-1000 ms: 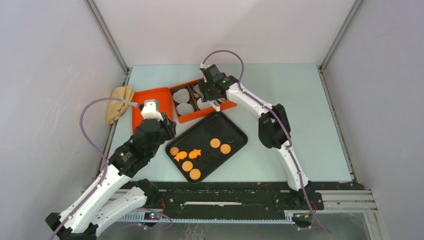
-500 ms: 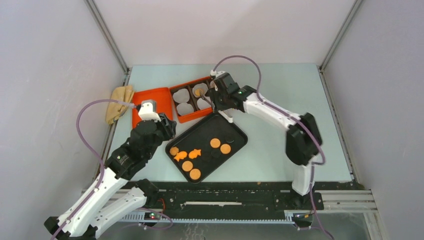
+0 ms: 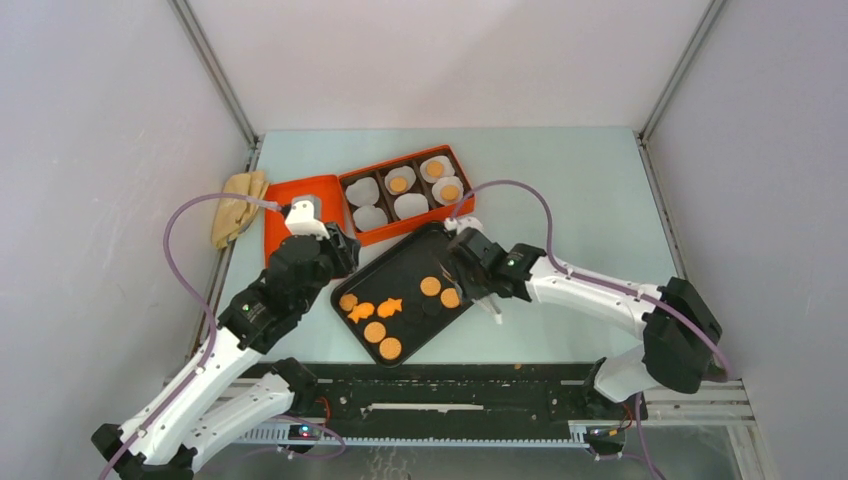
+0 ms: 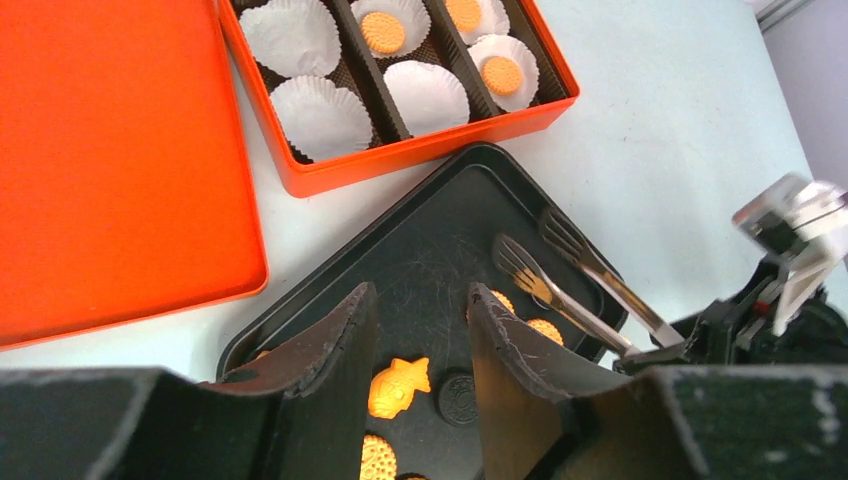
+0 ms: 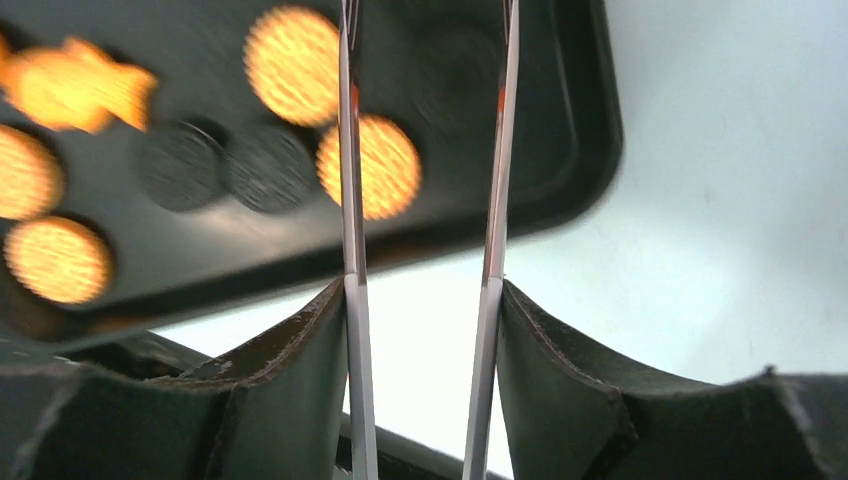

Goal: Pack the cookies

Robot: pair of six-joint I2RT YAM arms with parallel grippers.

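Several cookies lie on the black tray [image 3: 400,265]: orange round ones [image 3: 430,286], two orange fish [image 3: 390,307] and a few dark ones [image 5: 180,165]. Three round orange cookies [image 3: 398,184] sit in paper liners in the orange box [image 3: 420,225]. My right gripper [image 3: 478,272] holds metal tongs [image 5: 350,200]. The tongs are open and hover over a round orange cookie [image 5: 385,170] at the tray's right end. My left gripper [image 4: 420,295] is open and empty above the gap between the orange lid and the tray.
Three empty white liners [image 3: 370,217] are in the box. The orange lid [image 3: 285,195] lies left of the box, partly under my left arm. A tan cloth [image 3: 238,205] lies by the left wall. The tongs' tips [image 4: 515,255] show in the left wrist view.
My right gripper has swung with the tongs from the orange box down to the right end of the tray, uncovering the cookies in the box. The left arm has hardly moved.
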